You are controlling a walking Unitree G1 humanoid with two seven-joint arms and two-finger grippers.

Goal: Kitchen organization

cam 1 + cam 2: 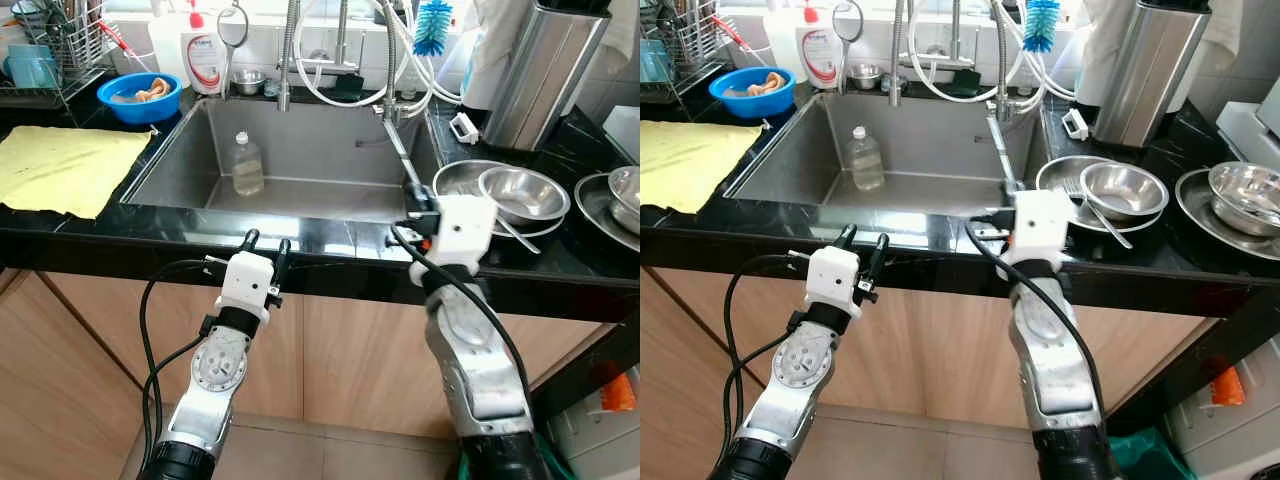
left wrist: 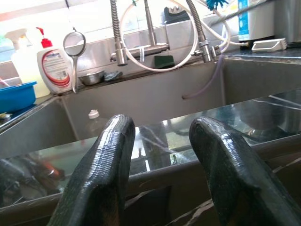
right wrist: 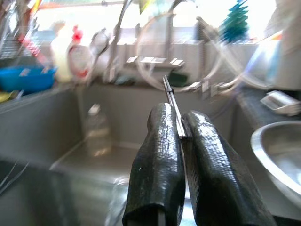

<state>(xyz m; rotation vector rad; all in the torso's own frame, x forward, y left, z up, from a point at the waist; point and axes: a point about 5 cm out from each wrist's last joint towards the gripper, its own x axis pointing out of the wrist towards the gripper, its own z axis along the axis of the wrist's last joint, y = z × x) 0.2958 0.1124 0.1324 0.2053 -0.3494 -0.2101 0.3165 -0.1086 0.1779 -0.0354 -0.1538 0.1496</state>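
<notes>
My right gripper (image 1: pixel 419 203) hangs over the sink's front right corner, shut on a thin metal utensil (image 1: pixel 398 150) that slants up and away over the steel sink (image 1: pixel 330 195). In the right wrist view the utensil (image 3: pixel 170 96) sticks out from between the pressed fingers (image 3: pixel 157 160). My left gripper (image 1: pixel 266 240) stands open at the black counter's front edge, holding nothing; its two fingers (image 2: pixel 101 169) are spread apart. A clear plastic bottle (image 1: pixel 246 165) stands upright in the sink basin.
Stacked steel bowls (image 1: pixel 523 192) and a plate sit on the counter right of the sink. A tall steel canister (image 1: pixel 545 75) stands behind them. A yellow cloth (image 1: pixel 65 165), blue bowl (image 1: pixel 139 96), soap bottle (image 1: pixel 203 55) and dish rack (image 1: pixel 50 50) are on the left.
</notes>
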